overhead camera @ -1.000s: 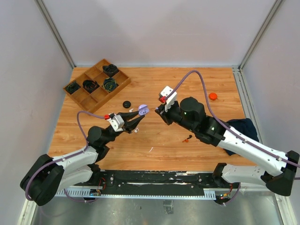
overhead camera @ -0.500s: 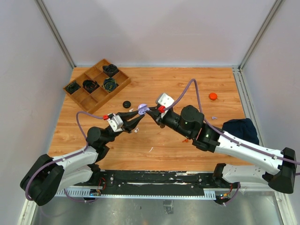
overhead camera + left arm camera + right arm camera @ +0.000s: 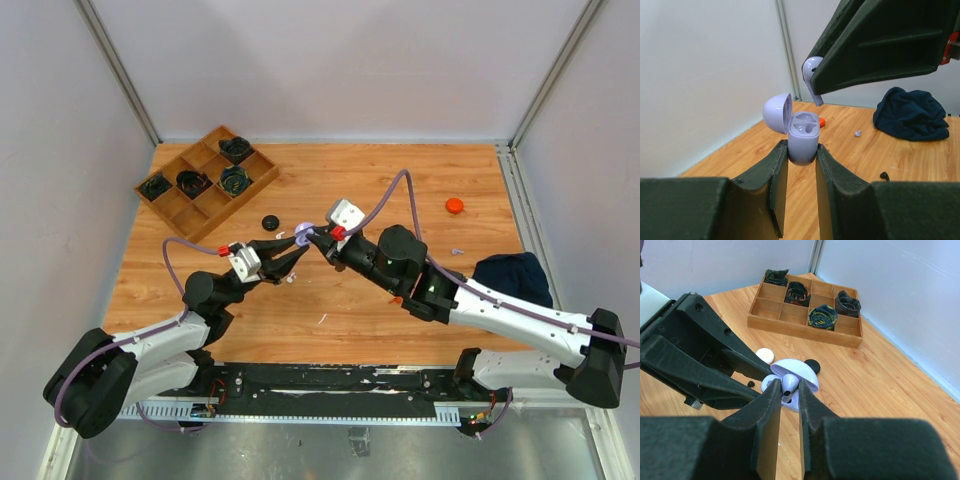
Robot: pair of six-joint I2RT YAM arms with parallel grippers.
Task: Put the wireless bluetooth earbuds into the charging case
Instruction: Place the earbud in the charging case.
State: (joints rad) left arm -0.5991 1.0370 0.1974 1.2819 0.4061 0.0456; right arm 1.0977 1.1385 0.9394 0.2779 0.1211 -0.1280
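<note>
Ok, the left gripper (image 3: 297, 246) is clamped nearly shut on the small rounded pale purple plastic charging case (image 3: 803, 142). It holds the case by its lower body, up off the orange-brown wooden tabletop (image 3: 380, 180), left of centre. The case sits upright with its lid hinged open to the left, and both moulded wells show empty in the left wrist view. The right gripper (image 3: 319, 241) has its fingers closed on a pale purple stemmed plastic earbud (image 3: 809, 69), stem pointing down. The bud sits just above the open case and slightly right of the wells, not touching it. In the right wrist view the same bud (image 3: 789, 384) lies between the fingertips, directly over the case (image 3: 808, 380). The two grippers meet tip to tip above the table. A second tiny pale purple bud (image 3: 457, 250) lies on the wood to the right, near the crumpled dark blue cloth (image 3: 510, 275). A small black bud (image 3: 884, 175) lies nearer in. The flat orange round cap (image 3: 455, 205) is at far right. A black round disc-shaped case (image 3: 269, 222) lies just left of the held case. At far left, the wooden compartment tray (image 3: 235, 206) holds dark rolled-up patterned cloths in four of its cells.
</note>
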